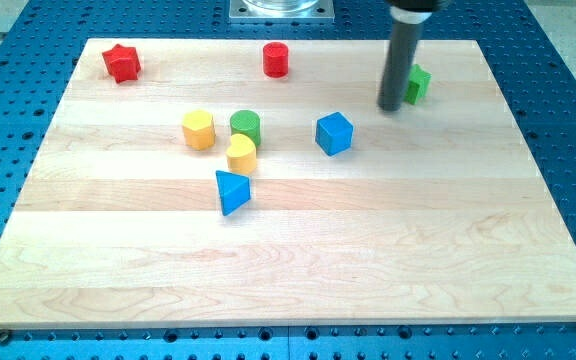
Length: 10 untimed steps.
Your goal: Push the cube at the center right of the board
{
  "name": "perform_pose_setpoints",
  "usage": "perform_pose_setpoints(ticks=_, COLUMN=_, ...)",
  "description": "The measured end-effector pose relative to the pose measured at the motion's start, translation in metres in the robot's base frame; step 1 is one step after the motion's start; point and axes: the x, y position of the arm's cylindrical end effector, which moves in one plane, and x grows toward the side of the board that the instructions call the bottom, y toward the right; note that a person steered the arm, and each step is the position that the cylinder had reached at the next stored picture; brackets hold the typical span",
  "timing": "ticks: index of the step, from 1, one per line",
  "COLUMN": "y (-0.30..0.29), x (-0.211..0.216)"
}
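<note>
— Where was the blue cube (334, 133)?
— Centre of the board, slightly right, untouched as far as I could judge.
— And my tip (390, 106)?
— Far right, touching a green block (417, 83), well apart from the cube; no claw fitted. The push remained.

A pale wooden board (368, 260) lies on a blue perforated table (568, 90). The dark rod comes down from the view's top, and my tip (391, 107) rests on the board touching or just beside a green block (417, 83), which the rod partly hides, so its shape cannot be told. A blue cube (334, 133) sits nearer the middle, apart from the tip. To its left stand a green cylinder (245, 126), a yellow hexagonal block (198, 130), a yellow rounded block (241, 153) and a blue triangular block (232, 191). Along the top edge are a red star-shaped block (121, 62) and a red cylinder (275, 60).
</note>
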Motion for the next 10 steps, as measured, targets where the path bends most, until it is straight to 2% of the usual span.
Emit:
perform_pose_setpoints(ticks=2, y=0.019, x=-0.036)
perform_pose_setpoints(ticks=6, y=-0.028, x=-0.012)
perform_pose_setpoints(ticks=10, y=-0.027, x=-0.016)
